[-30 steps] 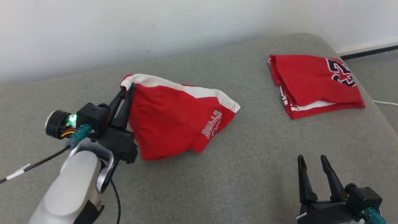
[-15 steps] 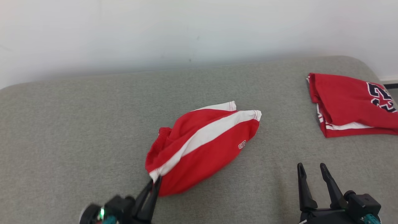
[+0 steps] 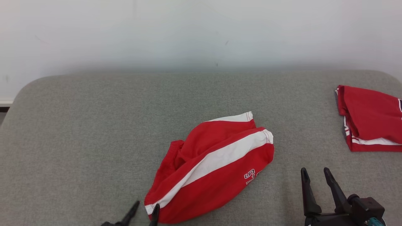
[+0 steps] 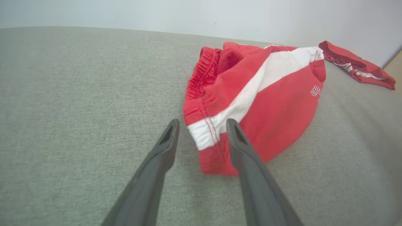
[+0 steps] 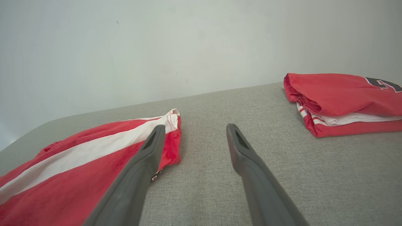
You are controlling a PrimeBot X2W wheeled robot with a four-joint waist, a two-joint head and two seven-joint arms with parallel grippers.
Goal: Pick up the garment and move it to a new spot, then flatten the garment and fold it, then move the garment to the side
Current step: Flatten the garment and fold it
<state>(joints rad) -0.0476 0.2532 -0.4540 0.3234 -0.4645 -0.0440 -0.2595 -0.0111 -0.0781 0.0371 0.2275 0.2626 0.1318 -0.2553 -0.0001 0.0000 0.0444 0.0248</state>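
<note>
Shorts (image 3: 213, 169), red with a white stripe, lay crumpled midway across your grey padded surface (image 3: 94, 125). Your left tool (image 4: 201, 123) stood parted, its fingers astride the near striped corner without clamping it. Your right tool (image 3: 314, 170), also spread and empty, hovered just right of them.

One crumpled pair of shorts (image 3: 213, 169) and one folded jersey (image 3: 370, 119) are lying on one grey cushion (image 3: 94, 125), making two red garments. Two claws are showing: the left claw (image 3: 146, 204) and the right claw (image 3: 315, 170).
</note>
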